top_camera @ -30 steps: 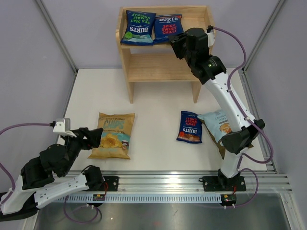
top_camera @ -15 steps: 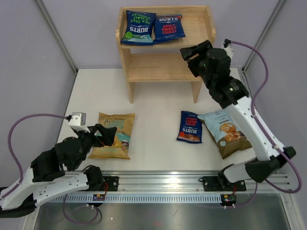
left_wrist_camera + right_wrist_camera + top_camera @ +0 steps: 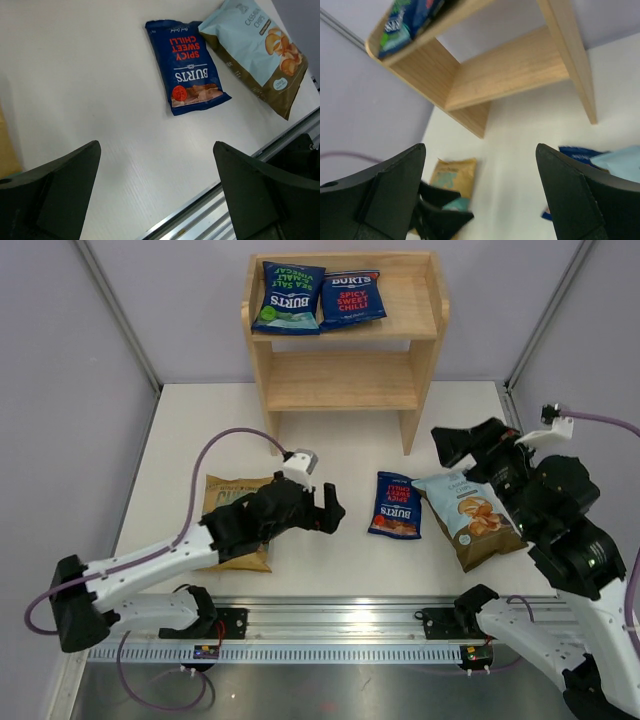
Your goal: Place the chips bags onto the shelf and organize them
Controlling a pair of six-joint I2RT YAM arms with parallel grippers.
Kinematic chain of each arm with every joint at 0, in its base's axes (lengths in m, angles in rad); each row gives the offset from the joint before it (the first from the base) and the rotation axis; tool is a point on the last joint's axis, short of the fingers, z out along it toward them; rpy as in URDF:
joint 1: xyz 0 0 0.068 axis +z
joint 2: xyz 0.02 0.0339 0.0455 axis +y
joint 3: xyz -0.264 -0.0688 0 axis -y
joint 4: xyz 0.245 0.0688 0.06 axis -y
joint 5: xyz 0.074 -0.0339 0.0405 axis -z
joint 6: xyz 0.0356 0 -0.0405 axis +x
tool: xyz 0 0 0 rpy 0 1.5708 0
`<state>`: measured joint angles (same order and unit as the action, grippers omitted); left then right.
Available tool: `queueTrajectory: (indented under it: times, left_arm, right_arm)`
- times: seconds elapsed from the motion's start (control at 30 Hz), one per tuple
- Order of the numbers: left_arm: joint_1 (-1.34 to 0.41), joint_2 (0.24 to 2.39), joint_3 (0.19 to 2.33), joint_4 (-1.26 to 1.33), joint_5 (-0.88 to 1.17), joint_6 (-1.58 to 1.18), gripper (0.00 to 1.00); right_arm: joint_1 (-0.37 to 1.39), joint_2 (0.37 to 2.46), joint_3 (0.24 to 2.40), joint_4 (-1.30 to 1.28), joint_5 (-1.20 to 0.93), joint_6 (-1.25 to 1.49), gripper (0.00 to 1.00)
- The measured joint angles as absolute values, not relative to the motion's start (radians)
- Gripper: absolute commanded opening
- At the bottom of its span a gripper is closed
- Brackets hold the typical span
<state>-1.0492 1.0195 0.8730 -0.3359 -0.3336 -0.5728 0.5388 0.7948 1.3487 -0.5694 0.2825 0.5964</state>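
Currently your left claw [image 3: 333, 511] has its fingers spread wide with nothing between them, well above the white table [image 3: 200, 430]. Just ahead of its fingertips lies a small dark-blue crinkly "Burts" bag with red lettering [image 3: 187, 65], flat and untouched. Past that bag, just beside it, lies the larger light-blue-and-brown crinkly bag [image 3: 255, 47]. Behind the left claw, partly hidden under its arm, lies the larger tan "CHIPS" bag [image 3: 225, 490]. Your right claw [image 3: 480, 185] is likewise spread wide and empty, raised near the far end of the light-blue-and-brown crinkly bag and facing the light natural-wood two-tier shelf [image 3: 515, 70]. Ahead of and above it, on the top tier, two more small dark-blue bags lie side by side: the green-lettered bag [image 3: 287, 297] to its left, the second red-lettered bag [image 3: 351, 295] to its right.
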Motion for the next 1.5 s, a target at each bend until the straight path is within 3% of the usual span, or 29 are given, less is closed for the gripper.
queueTrajectory:
  times: [0.3, 0.63, 0.8, 1.13, 1.3, 1.33, 1.43, 1.5]
  left_arm:
    - [-0.905, 1.524, 1.082, -0.174, -0.018, -0.605, 0.98]
    - [-0.858, 2.0, 1.467, -0.218, 0.059, -0.672, 0.9]
    - [-0.855, 2.11, 1.499, -0.258, 0.071, -0.706, 0.81]
    - [-0.876, 2.135, 1.514, -0.238, 0.077, -0.76, 0.67]
    - [-0.888, 2.156, 1.523, -0.223, 0.074, -0.783, 0.48]
    - [-0.889, 2.16, 1.525, -0.218, 0.073, -0.788, 0.36]
    - [-0.891, 2.171, 1.525, -0.214, 0.064, -0.802, 0.14]
    - [-0.891, 2.17, 1.52, -0.208, 0.054, -0.811, 0.09]
  right_arm:
    - [0.539, 0.546, 1.186, -0.786, 0.126, 0.503, 0.99]
    - [0.539, 0.45, 1.157, -0.871, 0.032, 0.482, 0.98]
    - [0.539, 0.437, 1.149, -0.891, 0.031, 0.474, 0.97]
    - [0.539, 0.432, 1.102, -0.895, -0.033, 0.478, 0.96]
    - [0.539, 0.434, 1.102, -0.878, -0.064, 0.488, 0.95]
    - [0.539, 0.434, 1.101, -0.877, -0.067, 0.49, 0.95]
    - [0.539, 0.434, 1.101, -0.877, -0.071, 0.494, 0.95]
    - [0.539, 0.434, 1.1, -0.876, -0.071, 0.496, 0.95]
